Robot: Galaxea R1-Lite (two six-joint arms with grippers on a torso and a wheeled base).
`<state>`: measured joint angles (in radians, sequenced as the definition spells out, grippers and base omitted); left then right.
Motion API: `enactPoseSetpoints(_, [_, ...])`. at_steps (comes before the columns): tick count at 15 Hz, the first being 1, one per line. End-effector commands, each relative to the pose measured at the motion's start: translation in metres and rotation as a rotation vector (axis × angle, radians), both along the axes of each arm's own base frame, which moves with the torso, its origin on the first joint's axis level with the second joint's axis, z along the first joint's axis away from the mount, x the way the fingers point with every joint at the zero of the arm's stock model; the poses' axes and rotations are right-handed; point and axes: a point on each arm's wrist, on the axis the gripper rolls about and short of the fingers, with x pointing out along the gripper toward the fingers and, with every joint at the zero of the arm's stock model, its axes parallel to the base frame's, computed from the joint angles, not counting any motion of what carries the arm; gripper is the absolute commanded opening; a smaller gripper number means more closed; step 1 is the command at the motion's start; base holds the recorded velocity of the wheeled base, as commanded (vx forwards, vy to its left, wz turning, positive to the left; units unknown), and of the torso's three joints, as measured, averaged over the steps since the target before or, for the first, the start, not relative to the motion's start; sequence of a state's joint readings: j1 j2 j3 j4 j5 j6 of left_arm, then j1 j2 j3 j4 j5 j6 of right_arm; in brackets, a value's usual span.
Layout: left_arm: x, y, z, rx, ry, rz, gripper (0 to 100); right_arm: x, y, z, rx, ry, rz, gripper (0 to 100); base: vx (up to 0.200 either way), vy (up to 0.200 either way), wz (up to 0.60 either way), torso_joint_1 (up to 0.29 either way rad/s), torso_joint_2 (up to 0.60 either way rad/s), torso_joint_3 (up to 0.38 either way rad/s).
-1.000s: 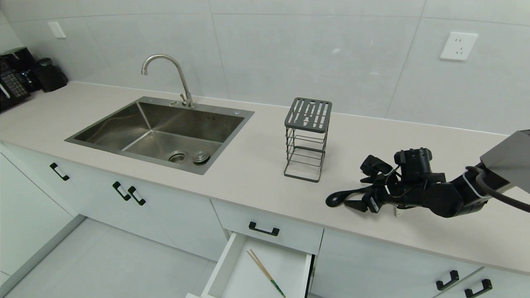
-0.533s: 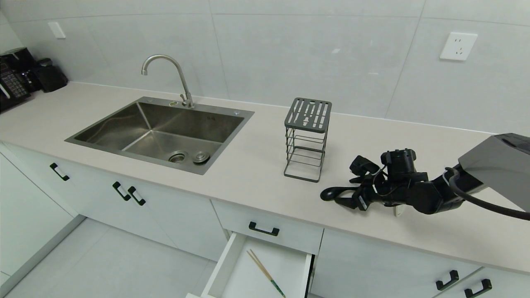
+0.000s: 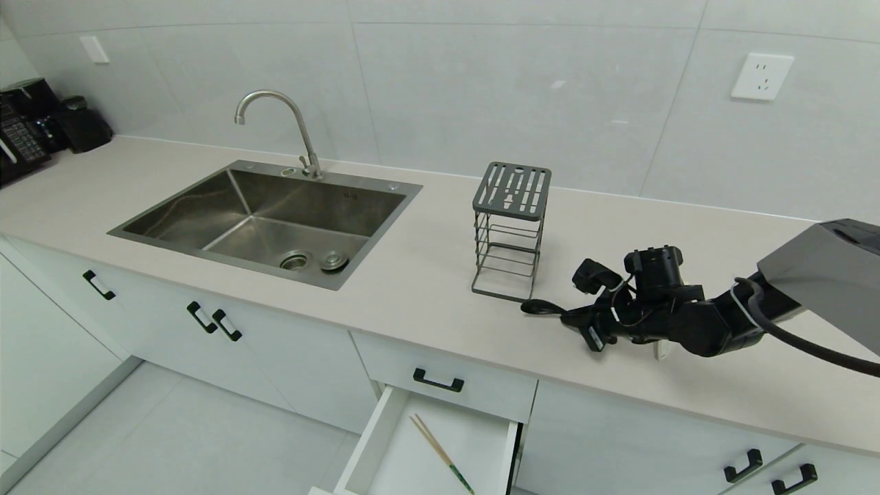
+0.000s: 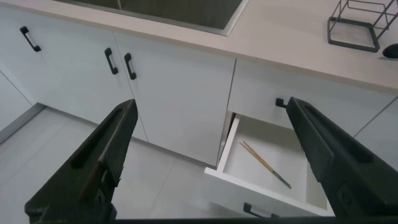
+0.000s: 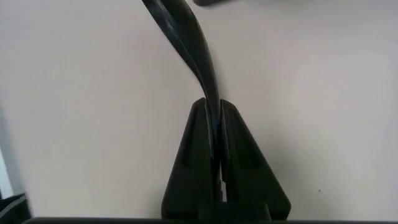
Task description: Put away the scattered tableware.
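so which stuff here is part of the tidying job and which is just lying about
Job: black spoon, clamped in the right gripper; chopsticks in the open drawer.
Lying about: wire rack, sink, tap, wall socket, black appliances.

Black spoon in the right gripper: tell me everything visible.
The black spoon looks like matte plastic: a small rounded bowl on a slim, curved handle. The right gripper is shut on the handle, holding it roughly level over the countertop, bowl near the foot of the wire rack. Contact with the counter can't be judged.
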<state>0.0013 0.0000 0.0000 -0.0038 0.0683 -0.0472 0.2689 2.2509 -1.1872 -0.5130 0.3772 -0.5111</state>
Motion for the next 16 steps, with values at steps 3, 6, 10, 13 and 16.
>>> enactPoseSetpoints(3, [0.000,0.000,0.000,0.000,-0.001,0.001,100,-0.033,0.007,0.029,0.009,-0.028,0.043,0,0.000,0.000,0.00,0.000,0.00,0.000])
enactPoseSetpoints(6, [0.000,0.000,0.000,0.000,-0.001,0.001,100,-0.069,0.020,0.045,0.012,-0.031,0.105,0,0.000,0.000,0.00,0.000,0.00,0.000])
enactPoseSetpoints(10, [0.000,0.000,0.000,0.000,-0.001,0.001,100,-0.128,0.051,0.063,0.100,0.003,0.207,0,0.000,0.000,0.00,0.000,0.00,0.000])
enactPoseSetpoints(13, [0.000,0.000,0.000,-0.002,-0.001,0.001,100,-0.179,0.077,0.068,0.221,0.038,0.235,0,0.000,0.000,0.00,0.000,0.00,0.000])
enactPoseSetpoints(16, [0.000,0.000,0.000,0.000,-0.001,0.001,100,-0.195,0.075,0.059,0.216,0.063,0.220,0,0.000,0.000,0.00,0.000,0.00,0.000])
